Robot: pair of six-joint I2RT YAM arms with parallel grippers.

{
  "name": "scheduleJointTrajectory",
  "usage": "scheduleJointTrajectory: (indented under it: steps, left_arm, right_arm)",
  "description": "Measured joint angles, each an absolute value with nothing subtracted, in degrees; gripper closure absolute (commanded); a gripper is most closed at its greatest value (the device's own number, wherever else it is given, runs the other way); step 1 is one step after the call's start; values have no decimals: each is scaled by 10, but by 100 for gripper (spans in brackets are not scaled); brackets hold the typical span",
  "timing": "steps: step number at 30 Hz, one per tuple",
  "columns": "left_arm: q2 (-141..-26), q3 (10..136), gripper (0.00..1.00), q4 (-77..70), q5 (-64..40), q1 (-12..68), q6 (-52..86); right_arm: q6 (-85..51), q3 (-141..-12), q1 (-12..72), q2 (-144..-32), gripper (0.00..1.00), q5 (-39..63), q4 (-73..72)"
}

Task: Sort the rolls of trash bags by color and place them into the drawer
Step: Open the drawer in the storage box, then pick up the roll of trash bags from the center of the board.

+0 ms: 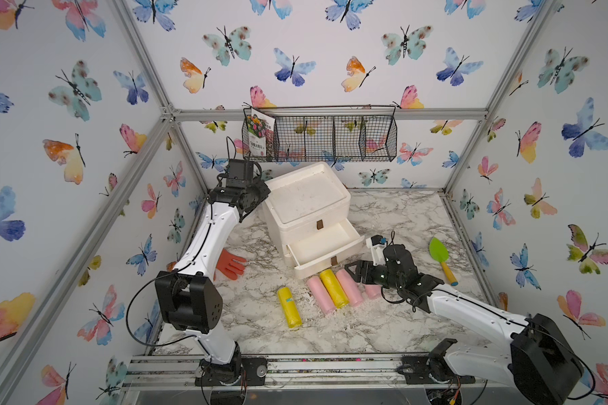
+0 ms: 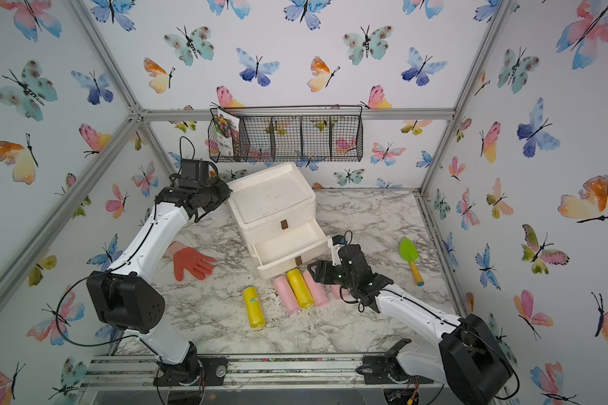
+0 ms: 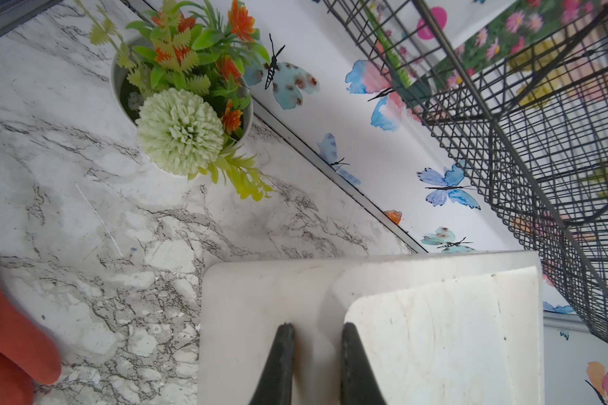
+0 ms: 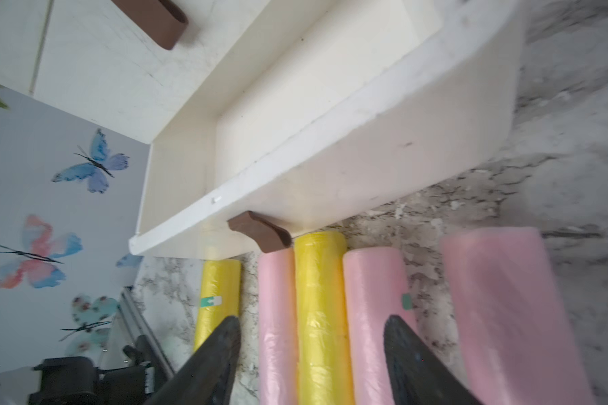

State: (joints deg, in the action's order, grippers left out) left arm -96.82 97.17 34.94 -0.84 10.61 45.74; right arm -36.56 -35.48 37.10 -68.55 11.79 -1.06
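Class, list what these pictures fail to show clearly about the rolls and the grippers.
- Rightmost pink roll: top views, mostly under the right arm.
- Middle yellow roll: right wrist view, near end cut off by the picture's edge.
- Label on the separate yellow roll: too small to read.
- Left gripper: top views hide its fingertips; grip on the cabinet unclear.

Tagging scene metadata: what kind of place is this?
Likely a staged lab booth dressed as a home gardening corner: aluminium frame with butterfly-print walls, marble-pattern tabletop, plus a green trowel, hanging wire basket and a potted fake plant.
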Motion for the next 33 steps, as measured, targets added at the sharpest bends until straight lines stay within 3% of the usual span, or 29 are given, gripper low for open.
scheduleJointTrajectory:
  steps: [8, 24, 27, 33]
  left_arm:
    - [-965, 964, 100, 341, -8, 106, 458]
    - [-964, 964, 100, 341, -8, 106, 457]
    - [-964, 964, 100, 341, -8, 106, 457]
    - [-964, 964, 100, 341, -8, 106, 457]
  right_arm:
    - [-304, -383, 371, -730, 22, 23, 145]
    - [-264, -402, 362, -835, 23, -61, 165]
    - [-256, -411, 360, -854, 28, -65, 153]
    - [-248, -411, 360, -855, 50, -66, 139]
